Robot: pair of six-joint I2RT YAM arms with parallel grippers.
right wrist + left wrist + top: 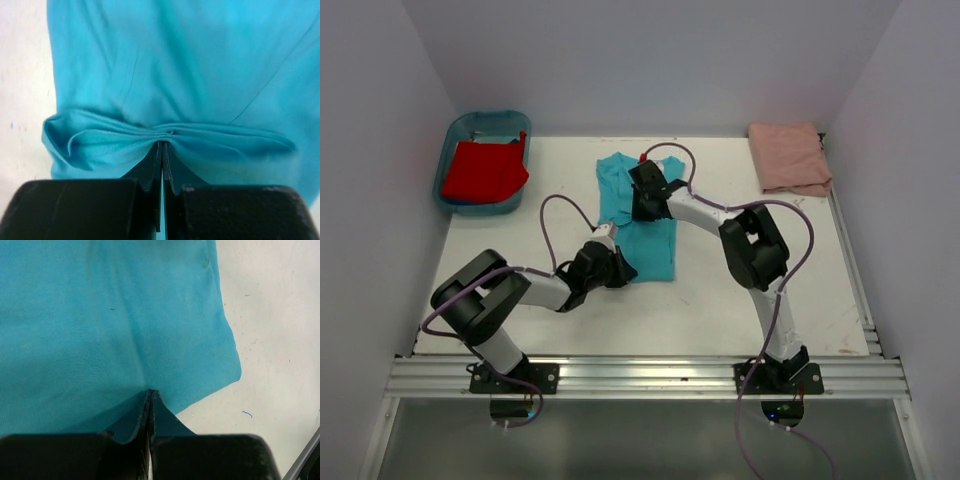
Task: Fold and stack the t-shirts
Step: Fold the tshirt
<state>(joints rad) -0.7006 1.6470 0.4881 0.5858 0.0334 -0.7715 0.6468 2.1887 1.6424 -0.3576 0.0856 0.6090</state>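
The turquoise t-shirt [638, 215] lies lengthwise in the middle of the table, folded narrow. My left gripper [618, 268] is shut on its near hem; in the left wrist view the jaws pinch the cloth [125, 320] at the gripper [150, 392]. My right gripper [642, 192] is shut on the middle of the shirt; the right wrist view shows bunched turquoise folds [170, 75] pinched at the gripper [163, 145]. The pale salmon-pink t-shirt [789, 157] lies folded at the far right corner. The red t-shirt [484, 171] lies in the tub.
A blue plastic tub [465, 128] stands at the far left corner. The white table [720, 310] has side walls close by and an aluminium rail [650, 377] along the near edge.
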